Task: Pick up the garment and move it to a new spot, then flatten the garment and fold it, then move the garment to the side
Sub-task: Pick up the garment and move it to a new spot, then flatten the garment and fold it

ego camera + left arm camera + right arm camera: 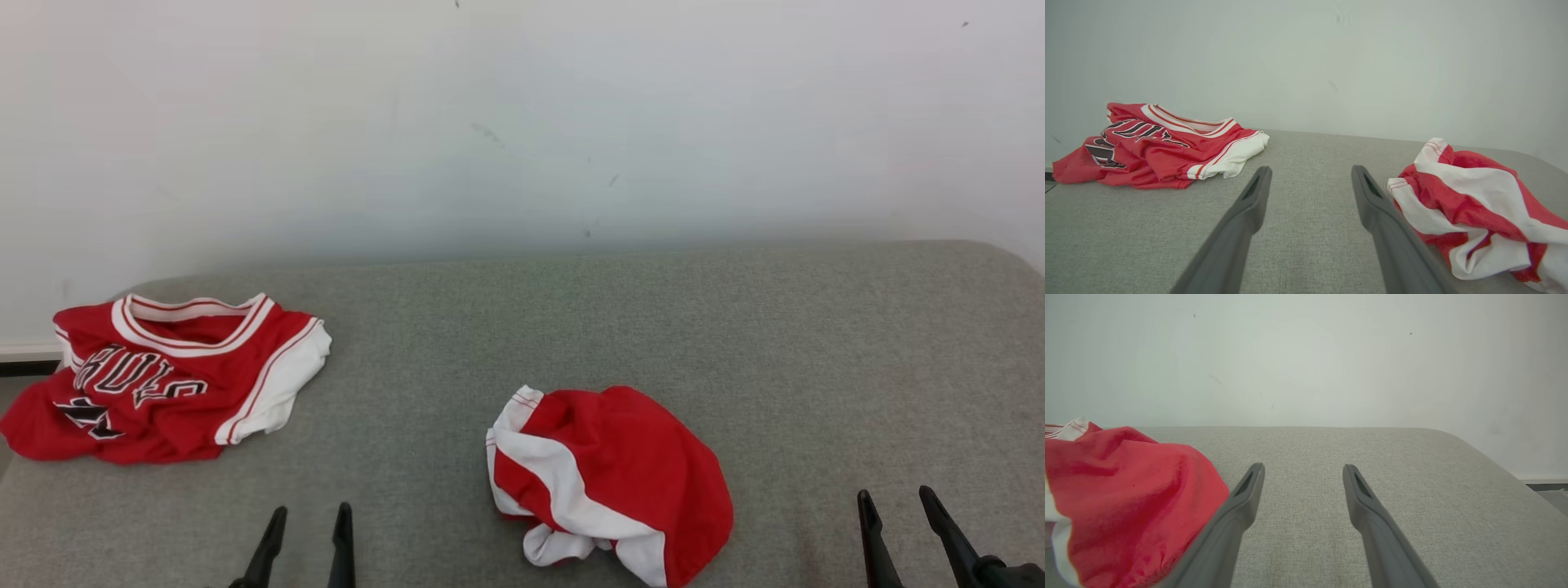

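Observation:
A crumpled red and white garment lies in a heap on the grey padded surface, near its front edge and a little right of centre. My left gripper is open and empty, low at the front, well to the garment's left. In the left wrist view the garment lies just right of the open left gripper. My right gripper is open and empty at the front right, apart from the cloth. In the right wrist view the garment bulges at the left, beside the right gripper.
A red jersey with white trim and black lettering lies at the surface's far left, part of it over the left edge; the left wrist view has this jersey too. A white wall backs the surface. The surface's right corner is rounded.

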Controlling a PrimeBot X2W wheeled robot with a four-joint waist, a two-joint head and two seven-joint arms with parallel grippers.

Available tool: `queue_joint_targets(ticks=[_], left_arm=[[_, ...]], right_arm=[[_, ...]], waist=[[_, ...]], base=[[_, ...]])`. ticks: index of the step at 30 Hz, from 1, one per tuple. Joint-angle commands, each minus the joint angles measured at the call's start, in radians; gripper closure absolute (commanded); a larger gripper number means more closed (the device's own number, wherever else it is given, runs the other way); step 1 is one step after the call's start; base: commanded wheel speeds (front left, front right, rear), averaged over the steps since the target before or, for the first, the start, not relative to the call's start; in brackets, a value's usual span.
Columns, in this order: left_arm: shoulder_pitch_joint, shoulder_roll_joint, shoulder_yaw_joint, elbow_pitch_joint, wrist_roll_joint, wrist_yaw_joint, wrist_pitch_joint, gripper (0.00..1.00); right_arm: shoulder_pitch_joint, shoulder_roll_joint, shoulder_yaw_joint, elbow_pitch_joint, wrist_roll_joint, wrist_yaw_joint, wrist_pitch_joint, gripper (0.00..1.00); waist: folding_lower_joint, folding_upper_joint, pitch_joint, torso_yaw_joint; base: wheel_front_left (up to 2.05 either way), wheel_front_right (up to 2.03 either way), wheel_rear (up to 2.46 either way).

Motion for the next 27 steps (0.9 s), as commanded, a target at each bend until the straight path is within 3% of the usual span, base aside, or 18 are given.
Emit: queue_joint_targets(ticks=[1, 27], left_arm=[[0.013, 0.003, 0.009, -0.004, 0.005, 0.0, 0.0, 0.0], [0.024, 0.002, 0.014, 0.006, -0.027, 0.001, -0.001, 0.0]], right_arm=[[0.012, 0.002, -0.003, 0.005, -0.002, 0.0, 0.001, 0.0], [0.003, 0.002, 0.011, 0.018, 0.012, 0.0, 0.001, 0.0]], waist=[[0.0, 0.0, -0.001, -0.002], [0.0, 0.0, -0.015, 0.006]], base=[[0.0, 0.0, 0.0], [0.0, 0.0, 0.0]])
